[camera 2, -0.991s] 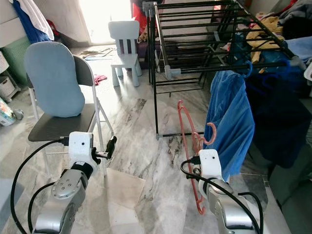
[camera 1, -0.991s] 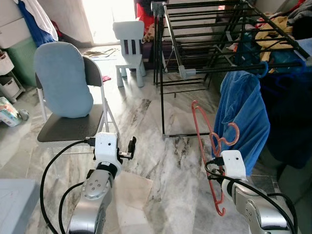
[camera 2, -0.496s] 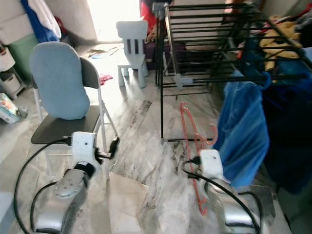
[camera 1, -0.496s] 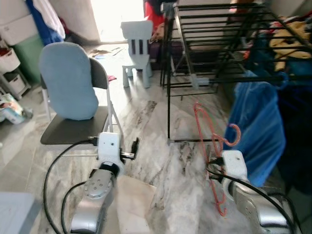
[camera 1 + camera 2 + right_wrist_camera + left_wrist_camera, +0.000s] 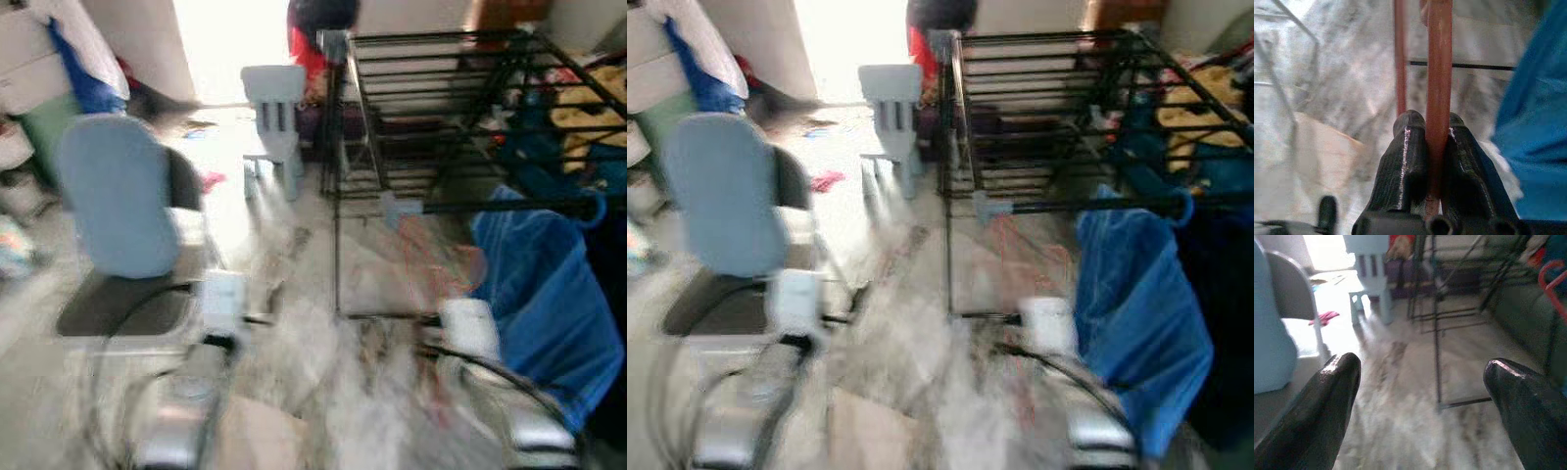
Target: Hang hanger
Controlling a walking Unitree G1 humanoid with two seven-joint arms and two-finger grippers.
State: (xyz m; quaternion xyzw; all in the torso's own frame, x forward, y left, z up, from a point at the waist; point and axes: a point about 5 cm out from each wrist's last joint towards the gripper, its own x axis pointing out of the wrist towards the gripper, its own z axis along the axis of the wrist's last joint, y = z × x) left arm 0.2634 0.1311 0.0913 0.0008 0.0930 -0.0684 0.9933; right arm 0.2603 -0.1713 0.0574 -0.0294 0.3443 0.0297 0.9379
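Carrying the hanger to the rack

Head views, blurred: drying rack ahead. Left wrist: left pincer spread wide, empty. Right wrist: right pincer clamps red hanger; approach steadily, hook upright, aiming for a bare rail.

The head views are motion-blurred. The floor is grey-veined marble tile. A folding chair with a light blue cushion on its back stands at the left. A small pale child's chair stands further back, near a brightly lit opening that washes out the floor before it. A pink item lies on the floor near the child's chair. A black metal drying rack occupies the right half of the room. A blue garment hangs at the rack's near right corner. Yellow cloth lies on a pile of clothes behind the rack at far right. White and blue fabrics hang at upper left.
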